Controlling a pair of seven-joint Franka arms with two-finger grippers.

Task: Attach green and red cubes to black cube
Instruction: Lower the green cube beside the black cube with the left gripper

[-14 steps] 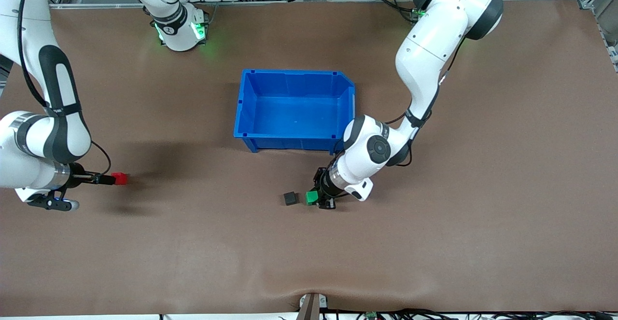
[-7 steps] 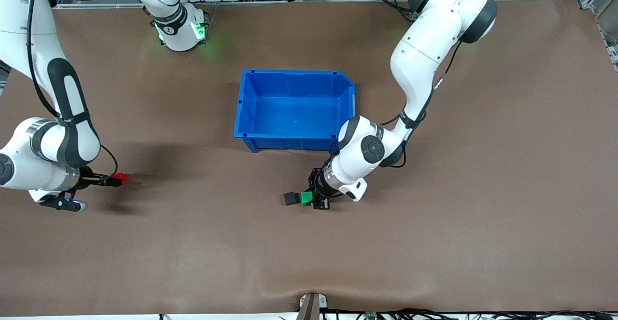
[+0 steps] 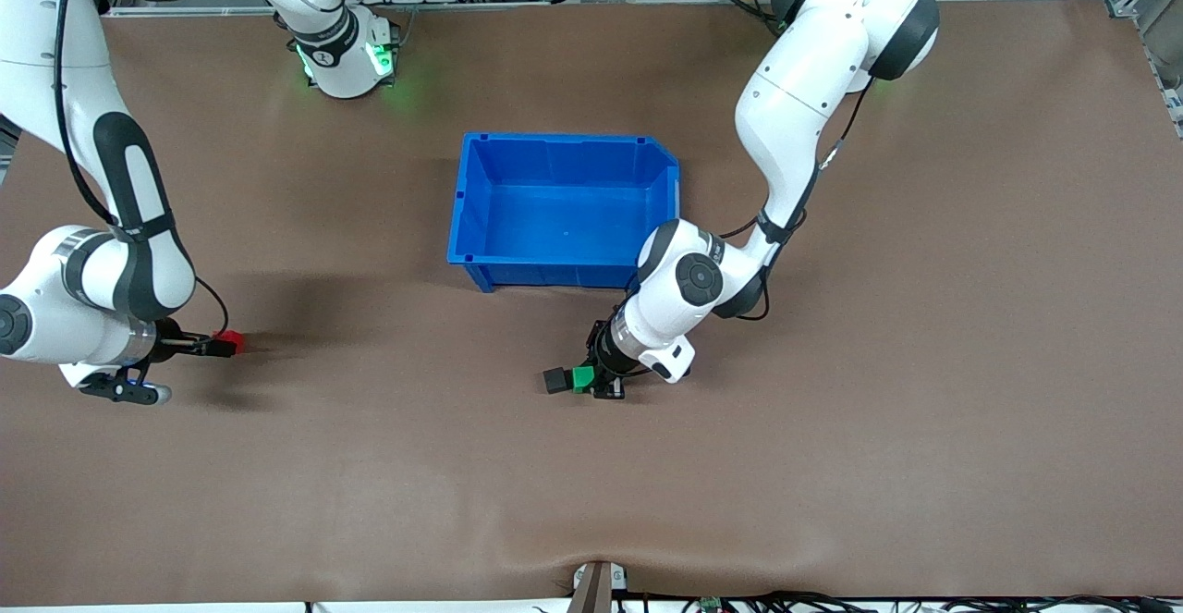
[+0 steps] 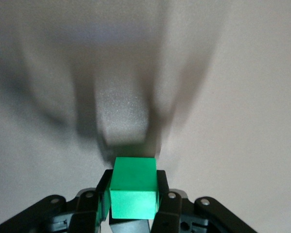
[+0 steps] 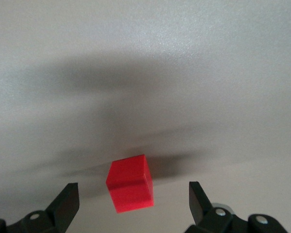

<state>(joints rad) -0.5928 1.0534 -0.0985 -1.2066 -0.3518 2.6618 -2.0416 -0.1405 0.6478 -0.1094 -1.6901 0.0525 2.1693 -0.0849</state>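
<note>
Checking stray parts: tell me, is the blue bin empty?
Empty: the front view shows only the blue bin's bare floor, nothing inside.

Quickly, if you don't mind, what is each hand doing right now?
Left hand: shut on the green cube, against the black cube.
Right hand: open around the red cube, not gripping.

an open blue bin (image 3: 564,266) sits on the brown table (image 3: 924,410), mid-table.
</note>
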